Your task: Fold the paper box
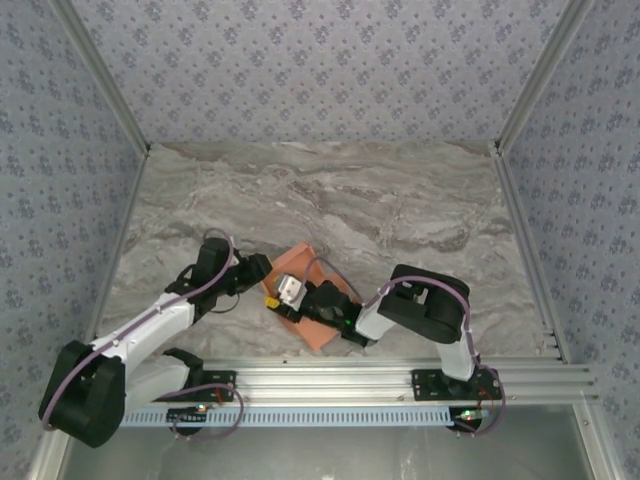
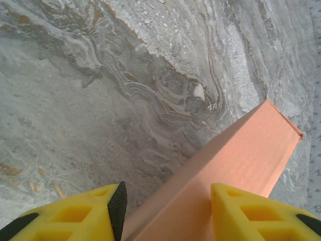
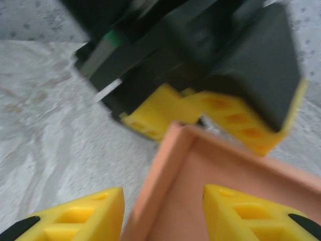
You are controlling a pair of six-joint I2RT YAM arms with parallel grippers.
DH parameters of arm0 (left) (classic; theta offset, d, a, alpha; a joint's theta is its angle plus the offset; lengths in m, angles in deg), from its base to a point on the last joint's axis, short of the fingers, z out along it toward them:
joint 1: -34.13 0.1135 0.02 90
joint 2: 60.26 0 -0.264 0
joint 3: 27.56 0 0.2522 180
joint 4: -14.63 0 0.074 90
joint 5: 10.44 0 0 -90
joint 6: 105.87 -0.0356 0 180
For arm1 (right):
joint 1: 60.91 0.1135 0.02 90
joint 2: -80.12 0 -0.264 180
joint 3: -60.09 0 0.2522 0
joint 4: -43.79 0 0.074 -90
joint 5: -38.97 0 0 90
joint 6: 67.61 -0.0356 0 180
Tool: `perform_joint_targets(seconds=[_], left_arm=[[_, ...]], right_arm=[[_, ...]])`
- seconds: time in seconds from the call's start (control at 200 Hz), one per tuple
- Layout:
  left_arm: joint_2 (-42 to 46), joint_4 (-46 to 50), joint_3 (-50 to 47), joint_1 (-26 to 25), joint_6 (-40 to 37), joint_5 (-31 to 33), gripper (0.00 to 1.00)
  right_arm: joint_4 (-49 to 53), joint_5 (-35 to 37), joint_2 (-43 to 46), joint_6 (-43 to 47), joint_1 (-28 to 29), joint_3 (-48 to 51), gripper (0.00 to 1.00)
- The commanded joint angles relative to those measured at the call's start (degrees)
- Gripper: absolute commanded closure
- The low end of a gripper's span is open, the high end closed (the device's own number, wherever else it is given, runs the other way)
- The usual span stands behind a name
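The grey marbled worktop (image 1: 330,190) carries one thing, the orange paper box (image 1: 318,338), lying near the front edge with both sets of jaws meeting over it; the card is no longer flat; two walls stand up and join at a corner, so it already has the shape of a shallow open tray. By that look the folding is partly done; whether the remaining walls are up, and whether any tabs are tucked in, cannot be told, because the arms cover most of the box from above and each wrist camera takes in one end only. What is left is probably to raise and lock the remaining sides.

The left jaws (image 2: 167,208) stand half apart with one upright wall running out from between them, up and away to its far corner; the card fills the space between them, so they seem to grip it rather than just straddle it. The right jaws (image 3: 163,208) are likewise half apart; the near corner of the box sits between them, and the left jaws face them just beyond the far wall.
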Motion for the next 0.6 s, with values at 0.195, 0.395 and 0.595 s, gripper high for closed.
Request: perform_joint_targets(seconds=[0.195, 0.395, 0.595], left_arm=[[1.98, 3.36, -2.09, -0.27, 2.08, 0.4, 0.53], [2.48, 2.51, -2.51, -0.24, 3.21, 0.18, 0.53], [2.48, 1.36, -2.78, -0.45, 4.39, -0.39, 0.54]], right_arm=[[5.08, 2.15, -0.42, -4.04, -0.44, -4.05, 0.59], [10.08, 4.03, -0.78, -5.11, 0.05, -6.07, 0.6], [12.37, 6.2, -1.52, -5.77, 0.14, -7.44, 0.62]])
